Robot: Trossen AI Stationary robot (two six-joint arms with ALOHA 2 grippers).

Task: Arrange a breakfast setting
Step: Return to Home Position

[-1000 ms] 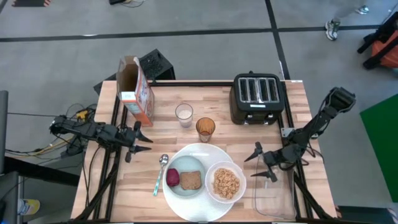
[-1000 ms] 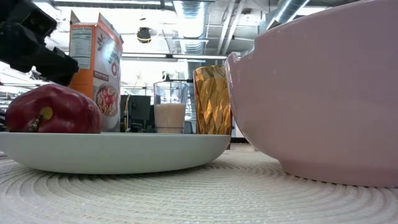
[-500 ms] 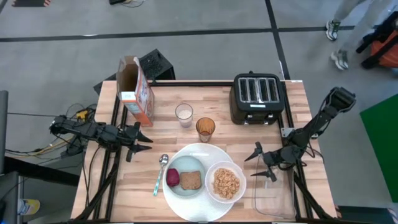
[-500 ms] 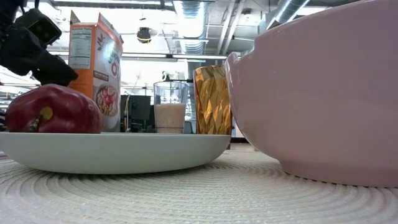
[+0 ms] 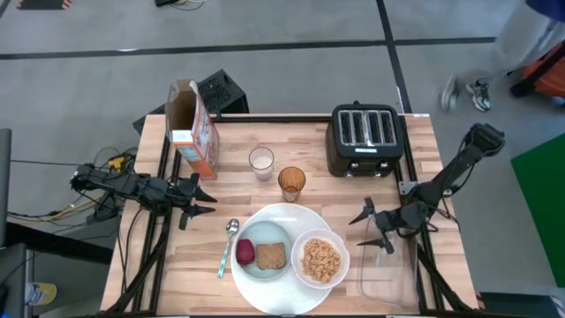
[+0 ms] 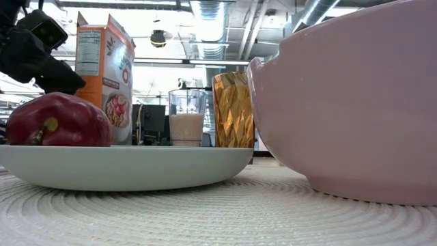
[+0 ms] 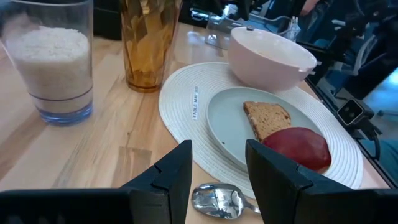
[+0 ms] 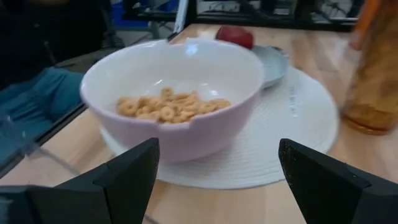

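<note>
Left gripper (image 5: 208,199) released, drawn back mid-left | right gripper (image 5: 357,234) released, easing off right of white bowl (image 5: 297,249) | toast (image 5: 270,255), fruit (image 5: 245,253) on grey-blue plate (image 5: 265,274), lower centre | setting looks complete.

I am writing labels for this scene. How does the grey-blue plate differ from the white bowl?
The grey-blue plate is shallow and flat; the white bowl is deep, with high walls. The plate holds a toast slice and a dark red fruit; the bowl holds tan cereal. Both rest on the large round white table mat.
</note>
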